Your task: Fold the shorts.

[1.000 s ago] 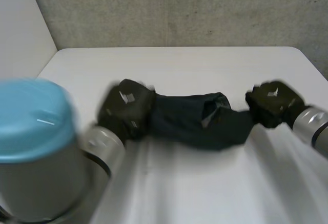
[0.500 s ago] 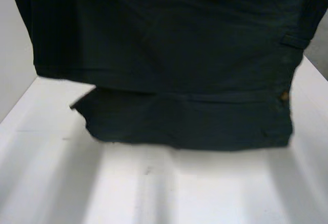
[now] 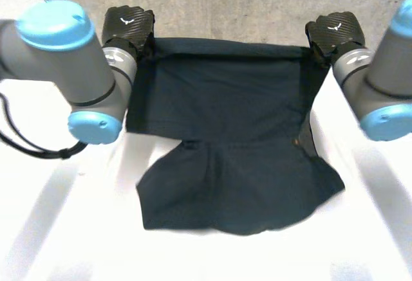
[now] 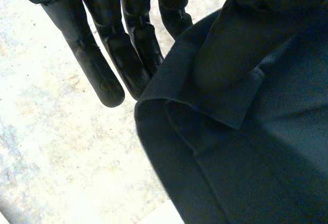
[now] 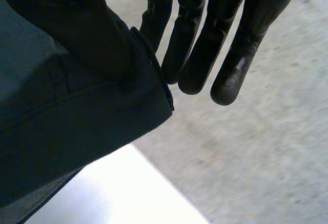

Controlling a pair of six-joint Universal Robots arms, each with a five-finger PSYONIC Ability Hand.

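Navy shorts [image 3: 219,101], one pair.

Head view: the upper edge is stretched level between left hand [image 3: 129,27] and right hand [image 3: 335,30], one at each top corner, near the wall [image 3: 225,4]. The lower half trails forward onto the table [image 3: 58,229], rumpled. Held so, probably, to spread the cloth flat before it is laid down for a fold.

Left wrist view: fingers [image 4: 100,65] straight, the corner hem pinched beside them against the thumb, which the cloth wraps. Hand grips shorts.

Right wrist view: fingers [image 5: 233,65] likewise straight, the other corner clamped against the covered thumb. Hand grips shorts. Fold judged not yet begun.
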